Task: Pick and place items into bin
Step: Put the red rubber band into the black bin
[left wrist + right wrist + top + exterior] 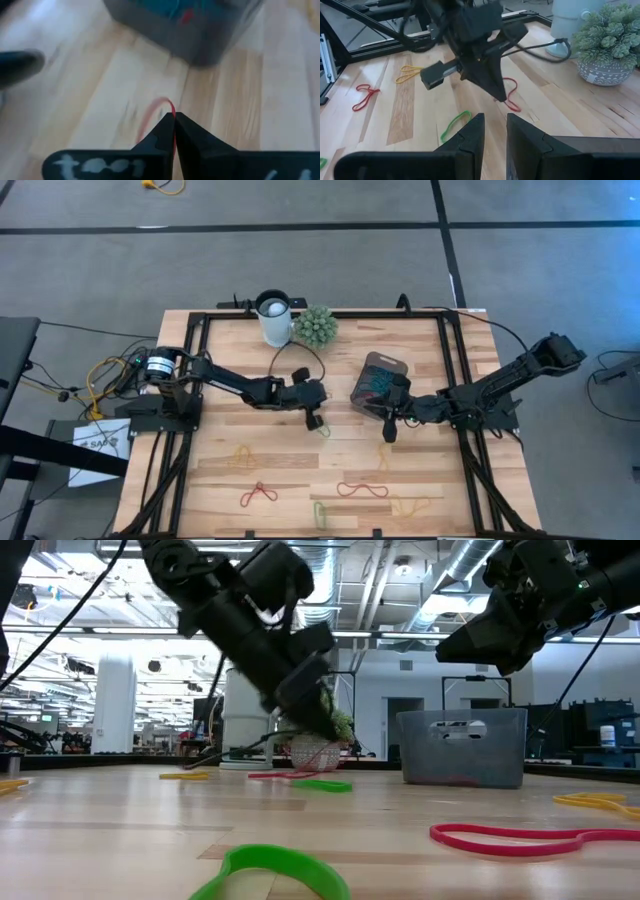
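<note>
My left gripper (318, 419) is shut on a red rubber band (159, 107) just above the table, left of the grey translucent bin (380, 385). The bin holds blue-grey and red bands. A green band (455, 125) lies flat on the wood beside the left gripper. My right gripper (388, 430) hovers near the bin's near side, open and empty; its fingers (495, 131) point toward the left gripper (496, 92). Several more red, yellow and green bands lie flat along the near part of the table. My left gripper pinches the red band's strand (173, 116) between its two fingertips, slanting down from the table's left. The band hangs as a slack loop (315, 753) below the tips, and its lower end (512, 106) is at the wood.
A white cup (273, 318) and a green spiky plant ball (315, 326) stand at the far edge, with a black cable beside them. Loose bands lie on the near table: yellow (240, 452), red (258, 495), red (362, 490), yellow (410, 505), green (320, 512).
</note>
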You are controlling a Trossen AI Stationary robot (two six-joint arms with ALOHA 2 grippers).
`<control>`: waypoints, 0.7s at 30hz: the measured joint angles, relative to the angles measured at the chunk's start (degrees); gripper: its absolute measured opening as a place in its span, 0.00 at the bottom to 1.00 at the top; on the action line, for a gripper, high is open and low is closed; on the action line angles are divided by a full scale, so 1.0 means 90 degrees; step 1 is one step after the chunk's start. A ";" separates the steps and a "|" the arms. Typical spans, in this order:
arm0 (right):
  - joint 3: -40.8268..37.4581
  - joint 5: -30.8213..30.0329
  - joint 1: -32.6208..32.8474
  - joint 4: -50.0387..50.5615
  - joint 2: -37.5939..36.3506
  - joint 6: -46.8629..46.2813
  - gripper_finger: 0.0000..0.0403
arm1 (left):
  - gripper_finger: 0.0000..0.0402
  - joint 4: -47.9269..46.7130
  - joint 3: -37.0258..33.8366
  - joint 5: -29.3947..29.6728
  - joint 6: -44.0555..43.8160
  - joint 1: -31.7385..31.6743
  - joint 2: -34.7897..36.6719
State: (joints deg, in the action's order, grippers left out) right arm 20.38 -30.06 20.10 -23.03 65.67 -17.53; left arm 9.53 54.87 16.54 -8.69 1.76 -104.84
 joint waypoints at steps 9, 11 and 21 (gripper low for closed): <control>0.0000 -0.0025 -0.0013 0.0000 0.0000 0.0017 0.19 | 0.00 -0.0002 0.0814 0.0086 0.0585 0.0002 0.0005; 0.0000 -0.0106 -0.0045 0.0002 0.0000 0.0195 0.19 | 0.00 0.0022 0.1144 0.0039 0.0776 0.0000 0.0007; 0.0000 -0.0629 -0.0468 0.0034 -0.0232 0.0149 0.19 | 0.00 -0.0222 0.2462 -0.0766 0.1295 -0.0005 -0.0023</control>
State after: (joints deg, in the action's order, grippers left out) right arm 20.38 -35.73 15.89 -22.72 63.58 -16.19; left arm 7.53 77.03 9.64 2.96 1.72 -105.04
